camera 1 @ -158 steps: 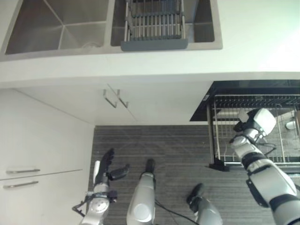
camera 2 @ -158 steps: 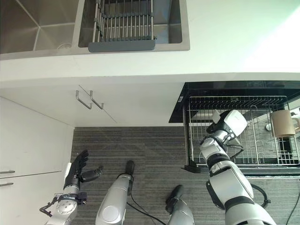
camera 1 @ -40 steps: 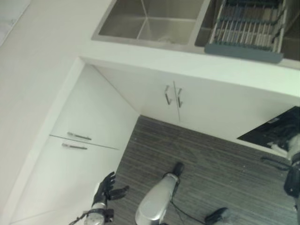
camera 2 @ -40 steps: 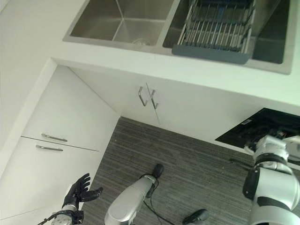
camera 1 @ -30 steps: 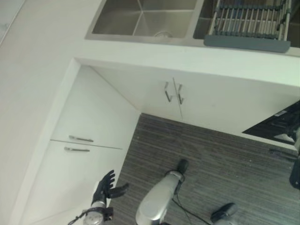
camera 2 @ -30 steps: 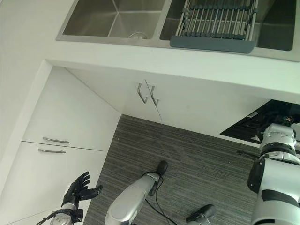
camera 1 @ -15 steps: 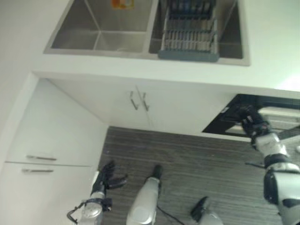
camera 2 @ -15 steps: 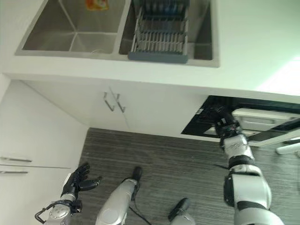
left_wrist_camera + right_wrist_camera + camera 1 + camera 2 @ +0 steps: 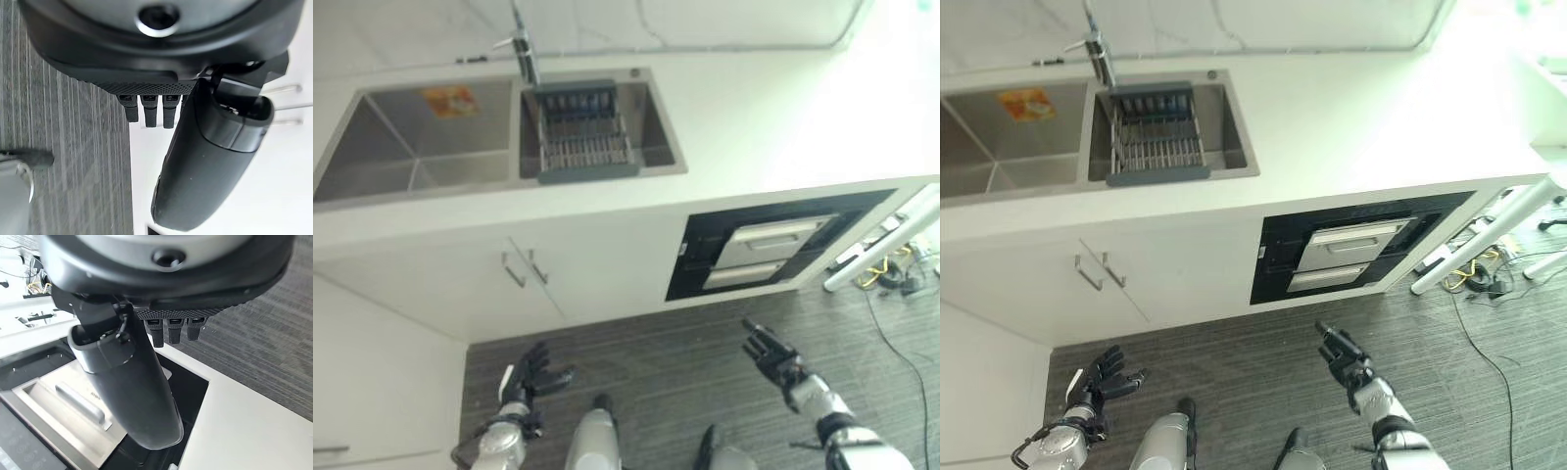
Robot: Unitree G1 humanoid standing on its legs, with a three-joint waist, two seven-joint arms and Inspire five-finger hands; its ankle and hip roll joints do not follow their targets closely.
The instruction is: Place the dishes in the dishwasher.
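1. Right hand (image 9: 1344, 360) hangs low over the striped floor (image 9: 1234, 372), just in front of the dishwasher (image 9: 1356, 250). Fingers spread and straight, holding nothing. In the right wrist view the thumb (image 9: 127, 387) juts out toward the dishwasher's steel front panels, not touching them.
2. Left hand (image 9: 524, 377) is low by the white cabinet (image 9: 460, 294), fingers relaxed and empty. It looks idle.
3. Dishwasher is built in under the white counter (image 9: 1351, 127): black frame, two steel drawer-like fronts, both flush. It appears closed.
4. Dishes: none that I can make out. The sink (image 9: 372, 137) has a dark drying rack (image 9: 585, 137) across its right basin beside the faucet (image 9: 524, 54). Dark shapes stand along the rack's far end, too small to identify. An orange patch lies in the left basin; I cannot tell what it is.
5. Judgement: with the door shut and both hands empty, the loading looks finished or between items.
6. If another item follows, doing it well means opening the front first. Catch the pull with curled fingers from just below its lip and draw straight out, not sideways, so the rack rolls clean.
7. Risk: cables (image 9: 1474, 274) and a white leg (image 9: 1479, 245) lie right of the dishwasher, so keep the arm's swing clear of that side.
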